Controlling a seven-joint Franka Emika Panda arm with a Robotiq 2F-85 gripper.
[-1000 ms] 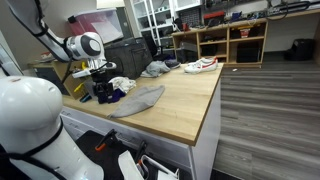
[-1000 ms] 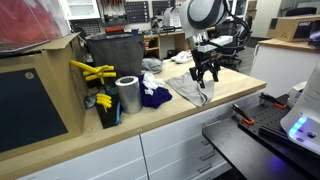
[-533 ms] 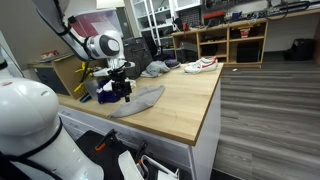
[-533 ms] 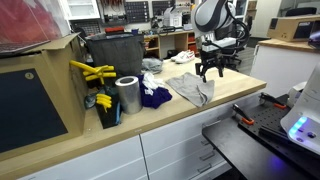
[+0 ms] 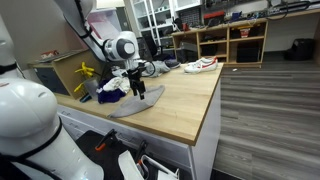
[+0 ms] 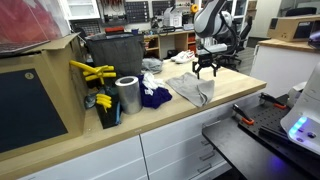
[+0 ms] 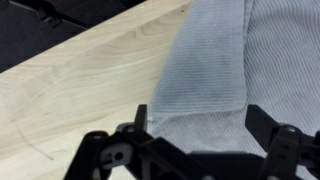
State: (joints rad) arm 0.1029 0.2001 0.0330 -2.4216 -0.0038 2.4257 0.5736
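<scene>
A broad stretch of bare wooden table lay open along the near edge, where the front lip dropped to white cabinets. In an exterior view the clutter stood to one side. A metal cylinder, a blue cloth and yellow tools crowded around a dark bin, leaving free room only on the far side of the grey cloth. That cloth lay rumpled on the table about midway along it, and in the wrist view one hem ran beside bare wood. Compared with a second before, the claw had come down towards the cloth and travelled along the table, its jaws spreading as it went. It hung just above the cloth with jaws fully apart, gripping nothing and seemingly clear of the fabric. Farther back, a pair of white sneakers and another grey garment sat near the table's far end.
</scene>
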